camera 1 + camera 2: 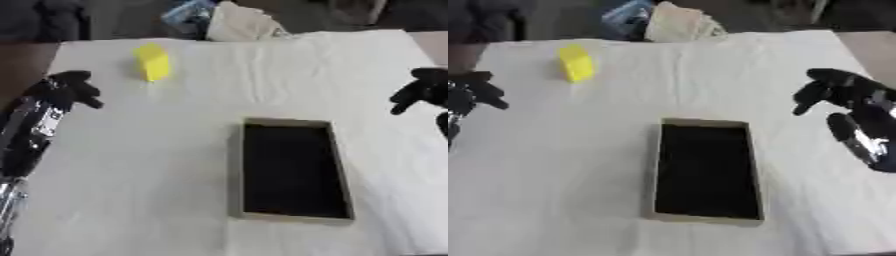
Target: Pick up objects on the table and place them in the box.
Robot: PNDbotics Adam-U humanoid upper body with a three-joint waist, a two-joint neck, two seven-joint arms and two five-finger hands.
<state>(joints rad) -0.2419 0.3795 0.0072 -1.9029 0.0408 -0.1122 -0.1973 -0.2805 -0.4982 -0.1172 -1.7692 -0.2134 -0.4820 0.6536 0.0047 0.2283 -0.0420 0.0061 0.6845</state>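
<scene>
Yellow block [153, 61] stands at the far left of the tabletop [131, 165], on the white cloth, well apart from the box [292, 169], which lies near the middle and looks empty inside. The left hand [74, 86] hangs just to the left of the block and a little nearer, not touching it; its fingers look curled and they hold nothing. The right hand [833, 87] is at the right edge, far from both things, its fingers also bent downward and empty.

The risks I judge from here: the block is tall and narrow, so a finger arriving from the side could tip it or push it toward the far edge. The cloth has wrinkles, and a dragging hand may pull it and shift the box. On the way across, a block held only at one corner could slip out and fall short of the box.
</scene>
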